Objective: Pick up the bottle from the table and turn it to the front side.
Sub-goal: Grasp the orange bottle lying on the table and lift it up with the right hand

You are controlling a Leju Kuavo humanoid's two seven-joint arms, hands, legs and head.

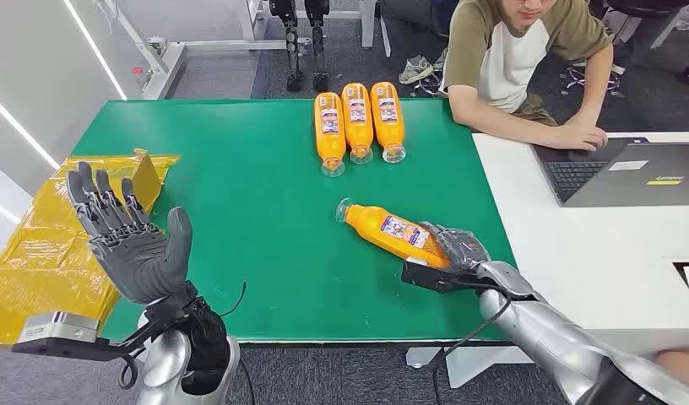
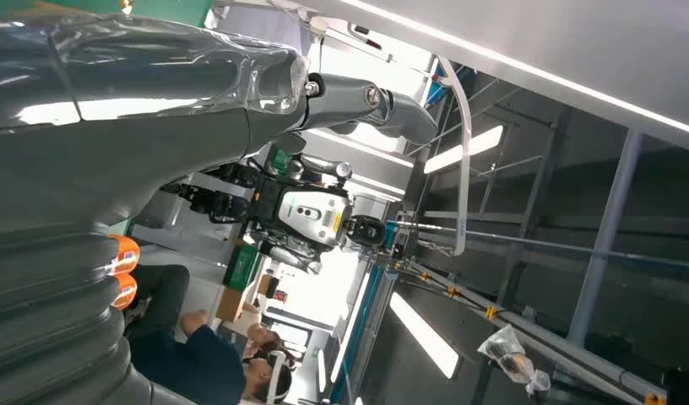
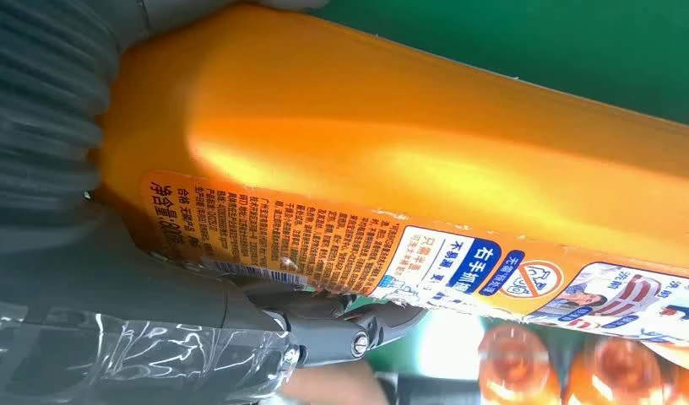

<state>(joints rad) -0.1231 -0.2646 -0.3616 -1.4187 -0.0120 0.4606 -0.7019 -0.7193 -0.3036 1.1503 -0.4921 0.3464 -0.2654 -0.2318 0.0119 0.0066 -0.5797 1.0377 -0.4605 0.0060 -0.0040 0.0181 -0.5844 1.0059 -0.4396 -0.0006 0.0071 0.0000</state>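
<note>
Right hand's got the orange bottle, three more lined up at the back

The right hand [image 1: 456, 253] has its fingers [image 3: 324, 325] wrapped around the base end of an orange bottle [image 1: 390, 228] full of orange liquid, lying tilted on the green counter [image 1: 240, 219] with its clear cap pointing away toward the far left. Its label is orange with a blue-and-white patch and Chinese print, too small for me to read properly. Three matching bottles [image 1: 357, 122] lie side by side near the far edge, caps toward the robot. Left hand [image 1: 130, 240] is raised palm-up, fingers spread, holding nothing, next to a yellow bag [image 1: 46, 253]. A person [image 1: 527, 51] leans at a laptop [image 1: 628, 173].
</note>
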